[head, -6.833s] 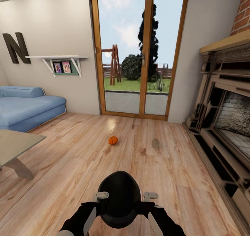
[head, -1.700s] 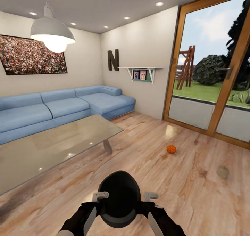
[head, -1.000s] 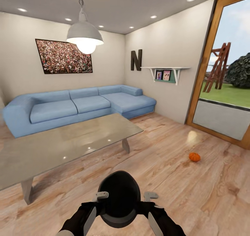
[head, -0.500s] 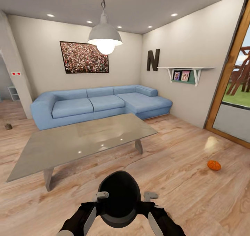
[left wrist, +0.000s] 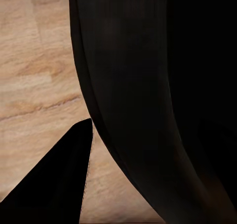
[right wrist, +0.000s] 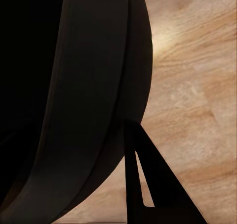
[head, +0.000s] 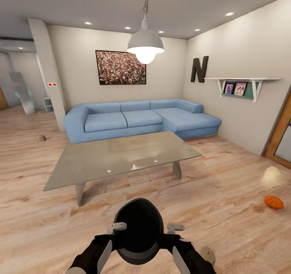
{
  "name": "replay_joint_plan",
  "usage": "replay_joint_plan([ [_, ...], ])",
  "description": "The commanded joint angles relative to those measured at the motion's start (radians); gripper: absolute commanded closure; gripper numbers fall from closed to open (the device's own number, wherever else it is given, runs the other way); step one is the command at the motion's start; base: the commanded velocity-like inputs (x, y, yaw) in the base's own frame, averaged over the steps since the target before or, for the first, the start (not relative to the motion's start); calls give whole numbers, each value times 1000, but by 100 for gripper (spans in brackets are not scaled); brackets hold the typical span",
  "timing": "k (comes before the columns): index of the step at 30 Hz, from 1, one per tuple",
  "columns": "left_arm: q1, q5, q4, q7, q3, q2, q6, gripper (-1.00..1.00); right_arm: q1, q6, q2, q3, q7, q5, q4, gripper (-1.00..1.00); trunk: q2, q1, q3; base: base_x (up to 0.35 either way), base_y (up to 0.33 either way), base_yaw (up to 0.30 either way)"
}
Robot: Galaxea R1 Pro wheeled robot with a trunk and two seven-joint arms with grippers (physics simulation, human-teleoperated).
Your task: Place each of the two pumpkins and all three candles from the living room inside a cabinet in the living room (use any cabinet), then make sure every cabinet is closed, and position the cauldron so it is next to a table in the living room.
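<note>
The black round cauldron (head: 138, 229) hangs in front of me over the wood floor, held from both sides. My left gripper (head: 117, 227) is shut on its left rim and my right gripper (head: 175, 227) on its right rim. Its dark wall (left wrist: 148, 85) looms close in the left wrist view, and the same wall (right wrist: 74, 85) in the right wrist view. One orange pumpkin (head: 274, 201) lies on the floor at the right. A grey-brown candle (head: 42, 137) stands far off at the left, and another candle (head: 208, 255) sits by my right forearm. The cabinet is far off at the left, by the pillar.
A long grey table (head: 121, 155) on slanted legs stands straight ahead, with a blue corner sofa (head: 137, 118) behind it. A pillar (head: 48, 76) marks the room's left side. A wooden door frame (head: 279, 137) is at the right edge.
The camera has swung left: the glass door and fireplace left the picture, the table and sofa came to the middle. The cauldron stays held the same way between both grippers.
</note>
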State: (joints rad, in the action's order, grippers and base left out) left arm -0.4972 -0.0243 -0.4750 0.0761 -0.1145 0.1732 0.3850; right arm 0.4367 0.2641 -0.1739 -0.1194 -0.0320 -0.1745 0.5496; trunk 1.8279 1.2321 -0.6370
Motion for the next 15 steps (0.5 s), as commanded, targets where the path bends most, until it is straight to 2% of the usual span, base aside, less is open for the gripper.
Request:
replay_joint_plan([
  [1, 0, 29, 3, -2, 6, 1, -2, 100, 0, -20, -1, 1, 3, 3, 3, 100, 0, 0, 0, -168, 0, 290],
  [7, 0, 29, 3, -2, 6, 1, -2, 100, 0, -20, -1, 1, 3, 3, 3, 100, 0, 0, 0, -176, 22, 290],
  [15, 0, 29, 3, -2, 6, 1, -2, 100, 0, -20, -1, 1, 3, 3, 3, 100, 0, 0, 0, -203, 89, 290],
])
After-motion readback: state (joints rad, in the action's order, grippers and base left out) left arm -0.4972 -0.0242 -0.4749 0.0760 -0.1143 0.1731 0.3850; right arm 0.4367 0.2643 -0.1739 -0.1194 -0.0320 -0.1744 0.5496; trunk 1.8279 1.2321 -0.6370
